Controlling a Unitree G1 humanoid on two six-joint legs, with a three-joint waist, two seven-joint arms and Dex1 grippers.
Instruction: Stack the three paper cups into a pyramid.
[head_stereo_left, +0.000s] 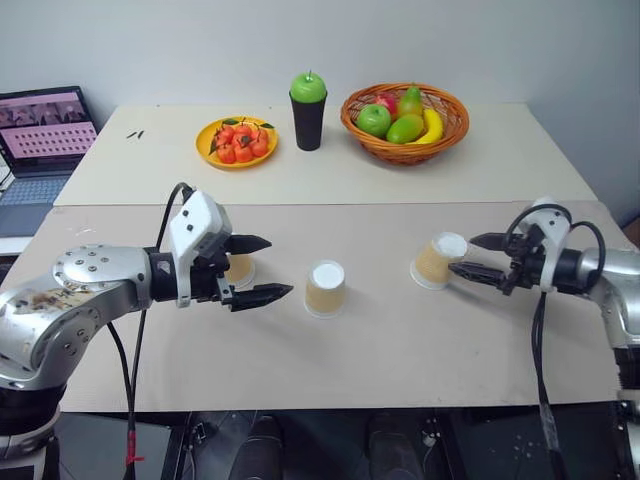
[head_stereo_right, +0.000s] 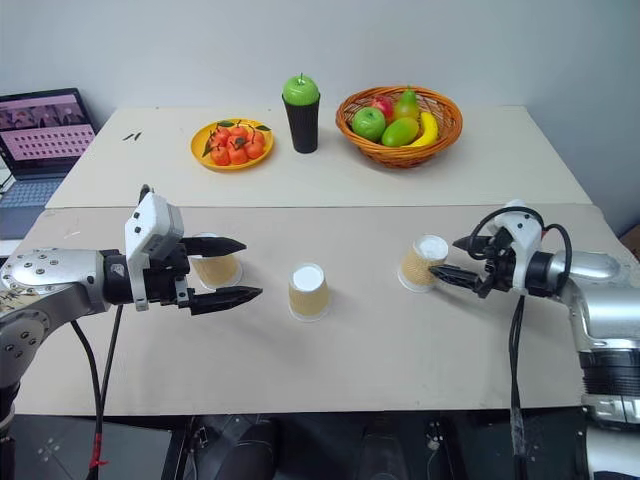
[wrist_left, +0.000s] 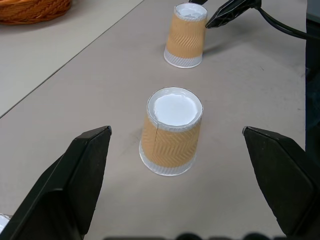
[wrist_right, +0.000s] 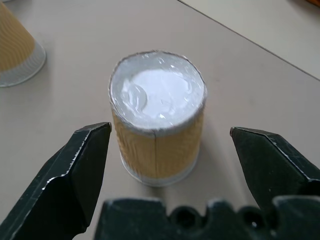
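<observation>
Three tan paper cups stand upside down, apart, in a row on the near table. My left gripper (head_stereo_left: 278, 267) is open and hovers just in front of the left cup (head_stereo_right: 215, 266), which its fingers partly hide. It points toward the middle cup (head_stereo_left: 326, 288), which stands some way ahead of its fingers (wrist_left: 171, 132). My right gripper (head_stereo_left: 463, 254) is open too, with its fingertips just short of the right cup (head_stereo_left: 438, 260). That cup sits centred ahead of the open jaws in the right wrist view (wrist_right: 157, 125), untouched. No pyramid stands.
On the far table are a yellow plate of small red fruits (head_stereo_left: 236, 142), a black cup topped with a green apple (head_stereo_left: 308, 110) and a wicker fruit basket (head_stereo_left: 405, 122). A laptop (head_stereo_left: 40, 140) sits off the table at far left.
</observation>
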